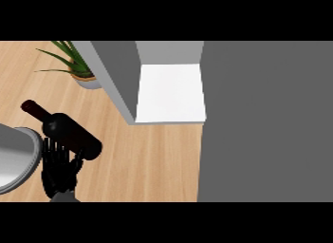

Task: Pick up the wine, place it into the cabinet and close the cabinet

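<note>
Dark wine bottle (pixel 64 128), black robot hand (pixel 60 168), pale wood counter (pixel 148 161), grey cabinet (pixel 267 118), green plant (pixel 70 59)

One hand (pixel 60 166) rises from the lower left edge, fingers (pixel 55 148) straight, pointing up.

A: Non-task stuff from my remote seat?

B: I see a potted plant (pixel 76 66) at upper left, green spiky leaves, pale pot, standing on the wooden counter (pixel 155 161).

A: More?

B: A grey round-rimmed object (pixel 14 161) at the left edge, cut off; I can't tell what it is.
</note>
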### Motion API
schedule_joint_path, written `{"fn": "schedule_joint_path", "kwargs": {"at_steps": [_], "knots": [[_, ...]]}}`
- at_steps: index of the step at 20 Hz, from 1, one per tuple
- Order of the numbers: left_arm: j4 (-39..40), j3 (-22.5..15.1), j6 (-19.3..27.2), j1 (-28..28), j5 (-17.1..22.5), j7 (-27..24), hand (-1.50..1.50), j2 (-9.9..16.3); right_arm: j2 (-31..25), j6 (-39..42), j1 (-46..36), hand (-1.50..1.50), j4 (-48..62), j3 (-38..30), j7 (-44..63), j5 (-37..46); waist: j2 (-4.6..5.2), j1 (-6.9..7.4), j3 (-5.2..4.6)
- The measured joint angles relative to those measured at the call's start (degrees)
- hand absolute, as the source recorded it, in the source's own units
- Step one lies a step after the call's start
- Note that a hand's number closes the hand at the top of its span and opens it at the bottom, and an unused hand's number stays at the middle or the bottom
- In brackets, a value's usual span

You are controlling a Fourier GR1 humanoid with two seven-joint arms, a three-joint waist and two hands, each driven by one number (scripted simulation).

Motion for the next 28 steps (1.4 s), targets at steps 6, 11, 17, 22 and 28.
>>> {"fn": "schedule_joint_path", "kwargs": {"at_steps": [6, 11, 17, 22, 28], "knots": [[4.58, -0.81, -6.19, -2.78, -0.38, -1.03, 1.50, 0.52, -0.14, 0.16, 0.10, -1.50, 0.20, -0.88, -0.37, -0.05, -0.01, 0.12, 0.14], [6.69, -2.30, -2.04, -5.13, -3.84, -5.38, 1.50, 0.55, -0.46, -0.32, -0.83, -1.50, 0.15, -1.25, 0.90, -0.18, 0.09, 0.00, -0.10], [6.94, -11.42, -2.11, -4.98, -14.34, -6.33, 1.50, 3.42, -0.09, -0.34, -1.63, -1.50, 0.83, -0.38, 0.18, 0.08, 0.05, -0.26, -0.20], [3.02, -17.63, -0.24, -3.74, -21.56, -6.76, 1.50, 5.94, -0.69, 0.49, -0.21, -1.50, 0.80, -1.49, -0.97, 0.02, -0.24, 0.14, -0.01], [-5.42, -22.47, 7.11, -2.17, -26.99, -1.38, 1.50, 6.21, -0.77, 0.51, 1.35, -1.50, 0.38, -1.30, -1.15, 0.00, -0.39, 0.67, 0.07]]}}
